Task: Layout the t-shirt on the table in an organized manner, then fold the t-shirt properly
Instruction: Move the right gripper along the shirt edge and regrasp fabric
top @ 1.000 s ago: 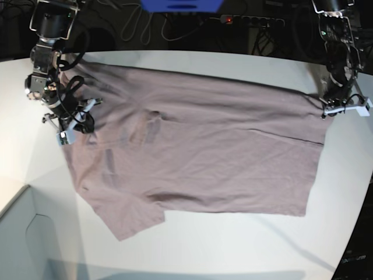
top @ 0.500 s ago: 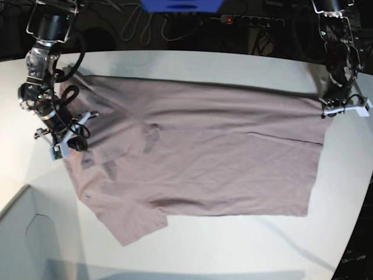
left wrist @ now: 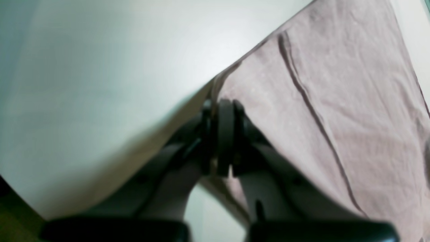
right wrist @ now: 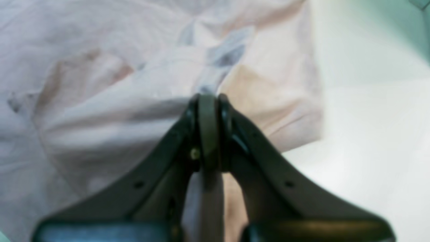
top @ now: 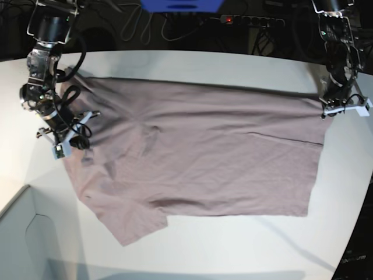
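Observation:
The mauve t-shirt [top: 204,151] lies spread nearly flat across the white table [top: 233,245], one short sleeve pointing toward the front left. My left gripper [top: 327,109] is at the shirt's far right corner. In the left wrist view it [left wrist: 221,104] is shut on the t-shirt [left wrist: 336,101] at its hem edge, low over the table [left wrist: 100,84]. My right gripper [top: 63,146] holds the shirt's left edge. In the right wrist view its jaws [right wrist: 208,97] stand together on a bunched fold of the t-shirt [right wrist: 100,117], with cloth between the fingers.
A pale box corner [top: 23,233] sits at the front left, below the table edge. Cables and a power strip [top: 250,20] run along the back, beside a blue object [top: 180,4]. The table's curved edge drops off at the right [top: 355,221].
My right gripper has drawn the shirt's left edge outward and a little toward the front, smoothing the wrinkles near the neck. The left gripper has stayed put.

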